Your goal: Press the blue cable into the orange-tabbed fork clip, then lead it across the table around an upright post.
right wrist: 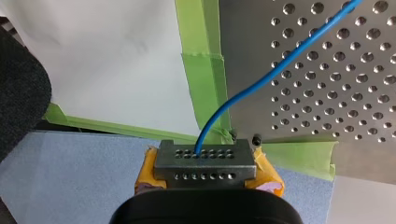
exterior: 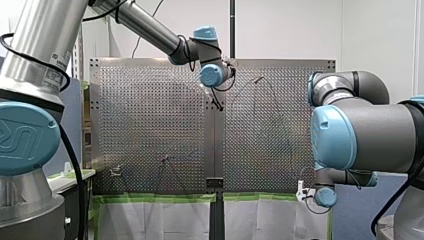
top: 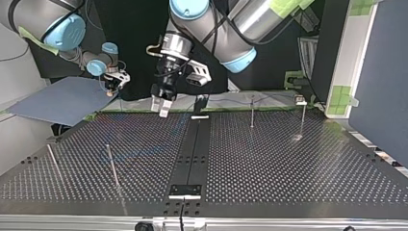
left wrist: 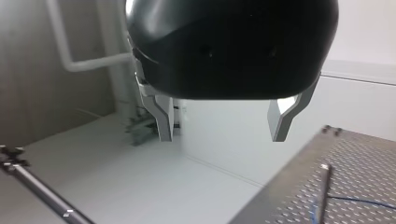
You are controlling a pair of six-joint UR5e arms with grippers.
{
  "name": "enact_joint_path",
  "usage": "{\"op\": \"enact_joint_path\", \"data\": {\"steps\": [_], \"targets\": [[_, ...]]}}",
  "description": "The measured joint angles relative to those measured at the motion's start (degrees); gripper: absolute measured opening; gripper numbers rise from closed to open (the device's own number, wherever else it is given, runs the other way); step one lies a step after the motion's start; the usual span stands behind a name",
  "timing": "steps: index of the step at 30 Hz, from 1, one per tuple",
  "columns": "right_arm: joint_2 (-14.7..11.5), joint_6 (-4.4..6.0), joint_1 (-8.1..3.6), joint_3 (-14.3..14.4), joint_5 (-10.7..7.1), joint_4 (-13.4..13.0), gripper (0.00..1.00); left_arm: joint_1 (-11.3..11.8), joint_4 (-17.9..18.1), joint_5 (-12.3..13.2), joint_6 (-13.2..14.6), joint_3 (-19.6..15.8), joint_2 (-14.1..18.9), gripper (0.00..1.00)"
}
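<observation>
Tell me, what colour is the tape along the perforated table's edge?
Green. The tape shows best in the right wrist view.

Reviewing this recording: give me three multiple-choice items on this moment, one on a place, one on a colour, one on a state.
1. Where is the right gripper, shut on the blue cable?
A. over the table's middle
B. beyond the table edge, by the blue-grey sheet
C. against a post

2. What colour is the tape along the table's edge?
A. green
B. red
C. white

3. The left gripper is:
A. shut on the cable
B. shut, empty
C. open, empty

Answers: B, the right wrist view shows the sheet beside it. A, green strips line the edge. C, the left wrist view shows its fingers apart with nothing between.
</observation>
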Motion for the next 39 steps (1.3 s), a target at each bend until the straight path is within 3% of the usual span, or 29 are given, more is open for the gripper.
{"op": "enact_joint_path", "data": {"steps": [7,21,26,32,39], "targets": [[0.0,-0.07,0.24,0.0,0.0,0.0,0.0,0.0,3.3,-1.8,-0.7,-3.3,0.4,1.0],[0.0,-0.12,0.63,0.0,0.0,0.0,0.0,0.2,9.9,-7.6,5.3,-9.8,-0.4,1.0],[0.0,-0.12,0.79,0.0,-0.01,0.0,0.0,0.5,12.4,-7.2,6.2,-12.4,-0.5,1.0],[0.0,-0.12,0.97,0.0,0.0,0.0,0.0,1.3,15.0,-7.0,4.5,-15.2,-1.1,1.0],[0.0,-0.12,1.11,0.0,-0.01,0.0,0.0,2.0,13.4,-6.5,3.5,-18.3,-3.9,1.0]]}}
